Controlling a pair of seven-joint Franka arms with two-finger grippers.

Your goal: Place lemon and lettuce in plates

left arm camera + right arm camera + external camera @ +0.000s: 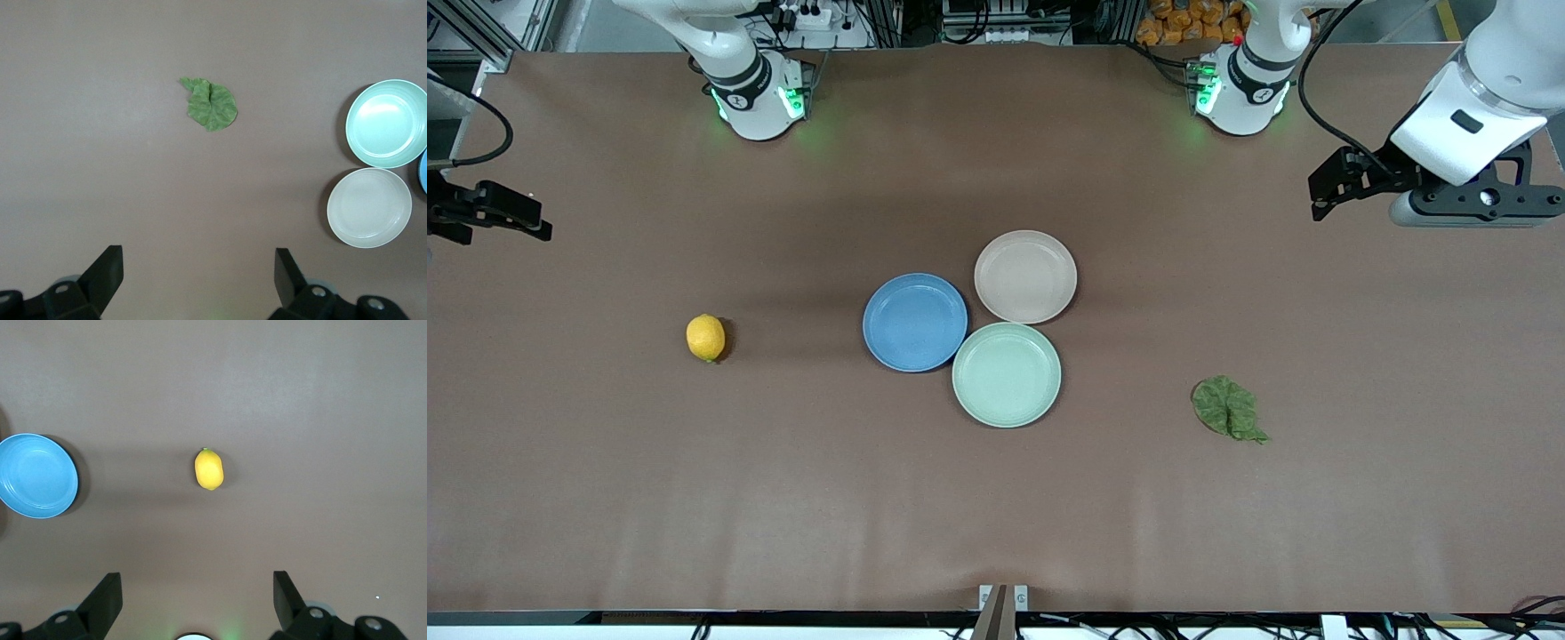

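Observation:
A small yellow lemon (705, 337) (209, 469) lies on the brown table toward the right arm's end. A crinkled green lettuce (1228, 407) (211, 105) leaf lies toward the left arm's end, nearer the front camera. A blue plate (914, 322) (33, 475) and a beige-pink plate (1025, 276) (369, 207) sit mid-table, both with nothing in them. My left gripper (1323, 194) (199, 267) hangs open high over its end of the table. My right gripper (516, 218) (197, 590) hangs open over its own end. Neither holds anything.
A pale mint-green plate (1007, 374) (387, 123) touches the other two plates, nearest the front camera. The arm bases (758, 98) stand along the table's back edge.

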